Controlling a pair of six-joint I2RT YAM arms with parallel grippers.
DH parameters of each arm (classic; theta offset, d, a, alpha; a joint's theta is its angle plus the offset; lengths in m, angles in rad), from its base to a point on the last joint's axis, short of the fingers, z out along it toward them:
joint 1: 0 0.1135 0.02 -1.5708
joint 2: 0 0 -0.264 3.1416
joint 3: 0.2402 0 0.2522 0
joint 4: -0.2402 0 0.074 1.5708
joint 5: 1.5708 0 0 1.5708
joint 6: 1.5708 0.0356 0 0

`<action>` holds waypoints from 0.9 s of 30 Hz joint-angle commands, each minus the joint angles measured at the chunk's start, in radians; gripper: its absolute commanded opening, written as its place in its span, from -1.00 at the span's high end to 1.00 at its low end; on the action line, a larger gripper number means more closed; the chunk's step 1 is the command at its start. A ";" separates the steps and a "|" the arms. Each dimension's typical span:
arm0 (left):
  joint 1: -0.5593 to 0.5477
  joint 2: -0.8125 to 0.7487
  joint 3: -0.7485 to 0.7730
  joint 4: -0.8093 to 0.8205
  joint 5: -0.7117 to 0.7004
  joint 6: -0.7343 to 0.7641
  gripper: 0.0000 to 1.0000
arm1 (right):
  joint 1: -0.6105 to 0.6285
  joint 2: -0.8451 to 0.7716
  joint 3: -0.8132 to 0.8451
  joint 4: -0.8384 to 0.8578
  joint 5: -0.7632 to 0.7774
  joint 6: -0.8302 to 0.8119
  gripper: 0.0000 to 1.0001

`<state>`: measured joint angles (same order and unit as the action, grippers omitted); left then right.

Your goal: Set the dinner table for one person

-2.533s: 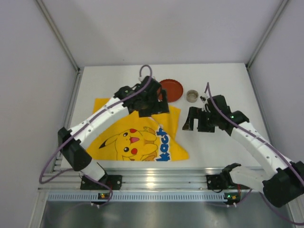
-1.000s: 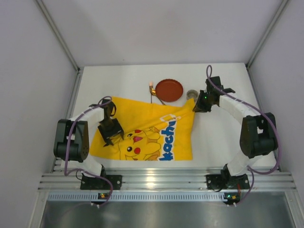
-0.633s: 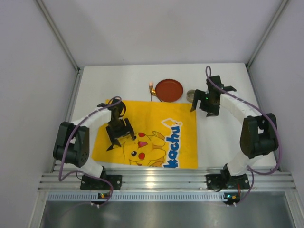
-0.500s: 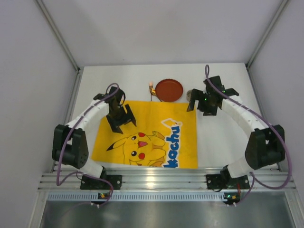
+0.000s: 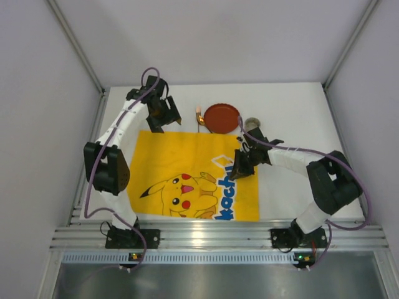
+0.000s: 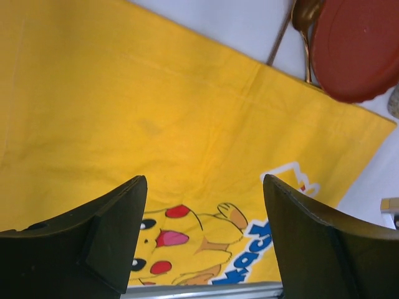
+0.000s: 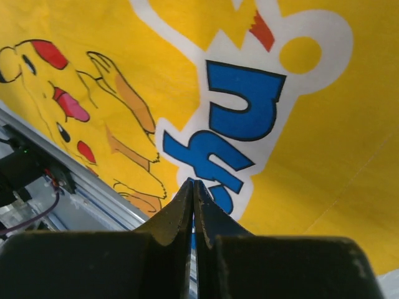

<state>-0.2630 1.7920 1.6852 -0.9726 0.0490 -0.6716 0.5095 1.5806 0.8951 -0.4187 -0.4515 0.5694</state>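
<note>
The yellow Pikachu-print mat (image 5: 187, 168) lies spread flat on the white dinner table (image 5: 293, 106). Behind it stand a red plate (image 5: 222, 118), a gold spoon (image 5: 199, 117) and a small cup (image 5: 252, 124). My left gripper (image 5: 163, 113) hangs open over the mat's back left corner; the left wrist view shows its fingers (image 6: 118, 230) wide apart above the mat (image 6: 156, 112), holding nothing, with the plate (image 6: 358, 50) and spoon (image 6: 304, 18) beyond. My right gripper (image 5: 240, 167) is shut over the mat's right part, its tips (image 7: 193, 185) pressed together above the blue lettering (image 7: 240, 103).
White walls enclose the table on three sides. The aluminium rail (image 5: 199, 233) with both arm bases runs along the near edge and shows in the right wrist view (image 7: 93, 193). Bare tabletop lies right of the mat (image 5: 299, 180).
The mat went from skewed and folded to flat and square. My left gripper moved from over the mat to its back left corner. My right gripper came from beside the cup onto the mat and shut.
</note>
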 commanded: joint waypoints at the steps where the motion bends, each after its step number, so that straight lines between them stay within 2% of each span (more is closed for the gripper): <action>1: -0.015 0.110 0.100 0.077 -0.090 0.072 -0.60 | 0.004 0.024 -0.016 0.061 -0.007 -0.005 1.00; 4: -0.056 0.243 0.214 0.133 -0.110 0.109 -0.60 | 0.001 0.033 -0.041 0.002 0.054 -0.032 1.00; 8: -0.113 0.426 0.465 0.114 -0.130 0.161 -0.60 | -0.017 0.039 -0.054 -0.083 0.132 -0.078 1.00; 11: -0.130 0.541 0.556 0.115 -0.114 0.191 -0.48 | -0.040 0.032 -0.077 -0.136 0.187 -0.098 1.00; 18: -0.173 0.575 0.493 0.158 -0.152 0.260 -0.44 | -0.115 -0.011 -0.105 -0.195 0.255 -0.123 1.00; 24: -0.189 0.625 0.487 0.167 -0.182 0.296 -0.41 | -0.124 -0.004 -0.064 -0.227 0.278 -0.138 1.00; 27: -0.189 0.645 0.493 0.173 -0.199 0.317 -0.31 | -0.129 -0.019 -0.025 -0.258 0.289 -0.144 0.97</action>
<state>-0.4522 2.4081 2.1719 -0.8352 -0.1112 -0.3973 0.3962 1.5772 0.8318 -0.6132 -0.2661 0.4664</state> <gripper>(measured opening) 0.665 0.012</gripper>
